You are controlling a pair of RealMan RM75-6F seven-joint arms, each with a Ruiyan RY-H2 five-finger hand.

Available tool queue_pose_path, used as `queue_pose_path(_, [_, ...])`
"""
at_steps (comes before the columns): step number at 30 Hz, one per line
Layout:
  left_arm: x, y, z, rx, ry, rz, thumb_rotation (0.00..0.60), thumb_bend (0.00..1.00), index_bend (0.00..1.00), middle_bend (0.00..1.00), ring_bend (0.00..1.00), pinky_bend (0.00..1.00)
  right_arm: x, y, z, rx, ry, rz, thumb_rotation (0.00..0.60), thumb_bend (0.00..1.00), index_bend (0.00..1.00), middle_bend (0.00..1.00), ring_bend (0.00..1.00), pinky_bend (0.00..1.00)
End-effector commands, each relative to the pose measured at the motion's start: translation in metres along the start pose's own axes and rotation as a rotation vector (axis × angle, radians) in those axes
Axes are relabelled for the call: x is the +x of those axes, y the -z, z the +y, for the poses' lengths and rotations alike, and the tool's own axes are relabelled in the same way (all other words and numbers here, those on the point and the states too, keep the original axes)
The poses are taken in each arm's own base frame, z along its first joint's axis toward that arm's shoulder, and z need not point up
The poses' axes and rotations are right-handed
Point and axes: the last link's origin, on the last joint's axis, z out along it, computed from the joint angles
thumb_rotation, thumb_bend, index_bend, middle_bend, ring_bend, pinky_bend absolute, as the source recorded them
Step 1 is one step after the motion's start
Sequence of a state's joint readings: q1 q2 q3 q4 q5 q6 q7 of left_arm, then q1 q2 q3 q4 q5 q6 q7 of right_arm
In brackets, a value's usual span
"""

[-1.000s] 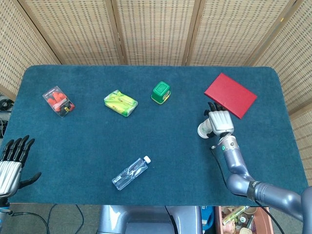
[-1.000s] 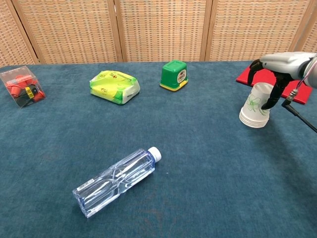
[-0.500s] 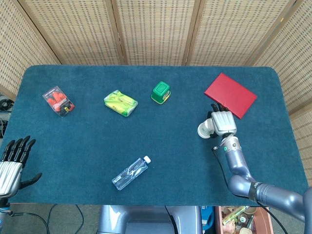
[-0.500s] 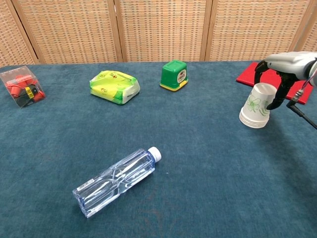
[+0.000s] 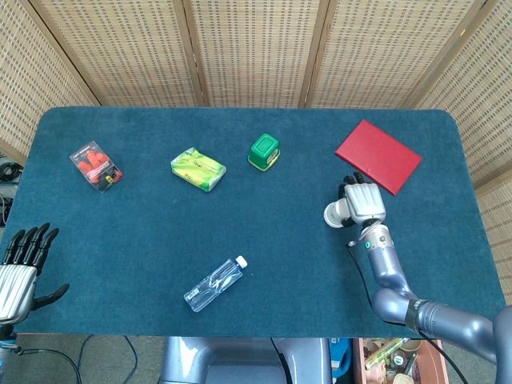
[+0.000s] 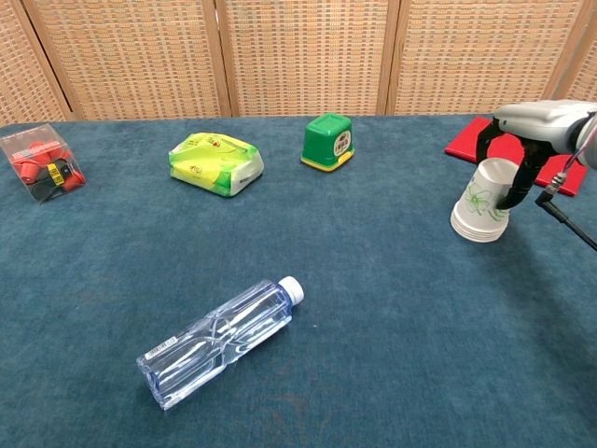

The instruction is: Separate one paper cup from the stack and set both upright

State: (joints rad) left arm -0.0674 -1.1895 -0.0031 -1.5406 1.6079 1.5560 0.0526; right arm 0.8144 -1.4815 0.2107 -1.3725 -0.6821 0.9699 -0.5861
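The bench (image 5: 160,232) is covered in dark blue felt. On its far right corner lies a red book (image 5: 378,155). The right arm (image 5: 392,280) reaches up from the near right edge, and the right hand (image 5: 364,202) arches down over the cups (image 6: 482,201), fingers curled around the upper part of the stack. The cups are rim down, just in front of the book. The left hand (image 5: 20,264) hangs off the near left corner, palm down, fingers spread, holding nothing. A bottle (image 6: 219,342) lies on its side near the front. Further back are a green pack (image 6: 215,163), a green box (image 6: 327,141) and a clear case (image 6: 41,161).
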Motion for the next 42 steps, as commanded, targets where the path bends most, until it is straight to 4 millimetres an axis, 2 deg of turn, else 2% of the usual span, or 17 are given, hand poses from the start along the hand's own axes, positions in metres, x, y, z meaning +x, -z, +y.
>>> queue_pose_path(1, [0.000, 0.000, 0.000, 0.000, 0.001, -0.001, 0.600, 0.20, 0.00, 0.00, 0.00, 0.00, 0.000, 0.001, -0.002, 0.005, -0.007, 0.011, 0.600, 0.31, 0.64, 0.45, 0.34, 0.62])
queue_pose_path(5, [0.000, -0.001, -0.001, 0.003, 0.003, 0.001, 0.600, 0.20, 0.00, 0.00, 0.00, 0.00, 0.002, 0.003, -0.004, 0.015, -0.016, 0.031, 0.600, 0.32, 0.74, 0.57, 0.46, 0.71])
queue_pose_path(11, [0.000, 0.000, 0.000, 0.000, 0.008, 0.004, 0.600, 0.20, 0.00, 0.00, 0.00, 0.00, 0.005, 0.009, -0.002, 0.020, -0.055, 0.053, 0.600, 0.33, 0.77, 0.62, 0.50, 0.75])
queue_pose_path(13, [0.001, 0.000, 0.000, -0.002, 0.010, 0.006, 0.600, 0.20, 0.00, 0.00, 0.00, 0.00, 0.008, 0.013, -0.002, 0.022, -0.110, 0.061, 0.600, 0.33, 0.77, 0.62, 0.50, 0.75])
queue_pose_path(14, [0.001, 0.000, 0.001, -0.007, 0.015, 0.006, 0.600, 0.20, 0.00, 0.00, 0.00, 0.00, 0.014, 0.020, -0.002, 0.019, -0.269, 0.064, 0.600, 0.33, 0.77, 0.63, 0.51, 0.75])
queue_pose_path(17, [0.001, 0.000, 0.001, -0.013, 0.016, 0.008, 0.600, 0.20, 0.00, 0.00, 0.00, 0.00, 0.023, 0.030, 0.004, 0.037, -0.391, 0.062, 0.600, 0.33, 0.78, 0.63, 0.51, 0.76])
queue_pose_path(27, [0.002, 0.001, 0.003, -0.019, 0.028, 0.018, 0.600, 0.20, 0.00, 0.00, 0.00, 0.00, 0.050, 0.047, 0.003, 0.070, -0.662, 0.054, 0.600, 0.33, 0.78, 0.64, 0.53, 0.77])
queue_pose_path(32, [0.000, 0.000, 0.002, -0.017, 0.037, 0.014, 0.600, 0.20, 0.00, 0.00, 0.00, 0.00, 0.069, 0.056, -0.009, 0.106, -0.744, 0.071, 0.600, 0.33, 0.78, 0.65, 0.53, 0.77])
queue_pose_path(35, [-0.001, -0.001, 0.002, -0.016, 0.045, 0.007, 0.600, 0.20, 0.00, 0.00, 0.00, 0.00, 0.078, 0.063, -0.023, 0.134, -0.801, 0.070, 0.600, 0.33, 0.78, 0.65, 0.53, 0.77])
queue_pose_path(42, [-0.007, -0.004, 0.002, -0.021, 0.063, -0.018, 0.600, 0.20, 0.00, 0.00, 0.00, 0.00, 0.081, 0.070, -0.055, 0.190, -0.840, 0.054, 0.600, 0.33, 0.78, 0.65, 0.53, 0.77])
